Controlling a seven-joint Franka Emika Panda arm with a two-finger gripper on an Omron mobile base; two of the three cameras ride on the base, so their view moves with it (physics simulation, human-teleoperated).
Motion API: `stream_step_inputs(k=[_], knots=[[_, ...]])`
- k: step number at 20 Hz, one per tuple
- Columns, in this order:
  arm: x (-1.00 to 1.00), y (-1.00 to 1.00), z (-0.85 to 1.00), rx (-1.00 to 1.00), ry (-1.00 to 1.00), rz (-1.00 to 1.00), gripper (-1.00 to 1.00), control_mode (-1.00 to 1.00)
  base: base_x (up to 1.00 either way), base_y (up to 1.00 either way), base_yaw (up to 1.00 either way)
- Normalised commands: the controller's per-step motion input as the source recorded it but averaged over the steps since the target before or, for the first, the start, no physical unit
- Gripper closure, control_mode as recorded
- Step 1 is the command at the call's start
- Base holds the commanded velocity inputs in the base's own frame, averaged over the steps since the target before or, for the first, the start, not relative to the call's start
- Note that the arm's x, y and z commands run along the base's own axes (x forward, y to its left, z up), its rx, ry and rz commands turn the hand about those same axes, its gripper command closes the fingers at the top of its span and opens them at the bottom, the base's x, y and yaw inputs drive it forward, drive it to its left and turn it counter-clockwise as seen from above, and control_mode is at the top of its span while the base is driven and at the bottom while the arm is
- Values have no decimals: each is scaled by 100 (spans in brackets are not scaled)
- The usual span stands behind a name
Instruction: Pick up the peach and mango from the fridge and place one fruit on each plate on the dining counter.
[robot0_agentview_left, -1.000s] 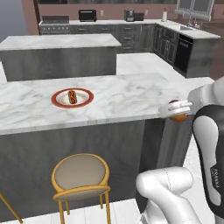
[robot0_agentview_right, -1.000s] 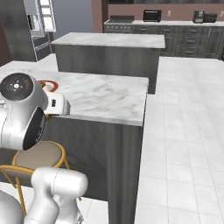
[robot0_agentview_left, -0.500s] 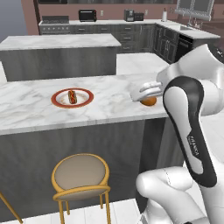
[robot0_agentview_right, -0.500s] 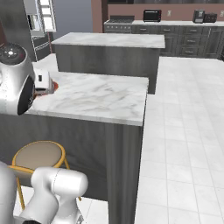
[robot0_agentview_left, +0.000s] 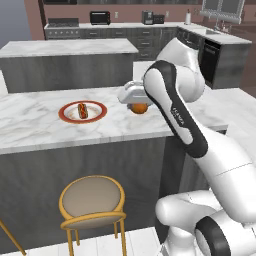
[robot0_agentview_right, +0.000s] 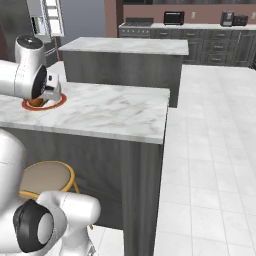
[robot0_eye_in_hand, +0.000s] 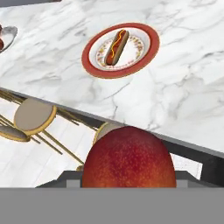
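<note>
The end effector (robot0_agentview_left: 139, 107) pinches a red-orange fruit (robot0_eye_in_hand: 127, 159), probably the peach, above the worktop (robot0_agentview_left: 45, 130), well apart from the red-rimmed plate (robot0_eye_in_hand: 147, 54). This plate already holds a hot dog (robot0_eye_in_hand: 115, 46), so a release there could make the fruit roll off.

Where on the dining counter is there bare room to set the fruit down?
Bare marble lies between the red-rimmed plate and the dining counter's right end. The plate itself is crowded by a hot dog; the claw holds the fruit beside it.
</note>
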Motion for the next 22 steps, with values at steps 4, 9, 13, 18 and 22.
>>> stream_step_inputs(k=[4,9,13,18,22], knots=[[92,18,-19,-5,20,0,100,-100,0,0,0],[89,14,-28,-4,14,0,100,-100,0,0,0],[63,44,-47,-11,5,0,100,-100,0,0,0],[34,38,-39,-8,0,0,100,-100,0,0,0],[44,3,-25,0,-2,0,100,-100,0,0,0]])
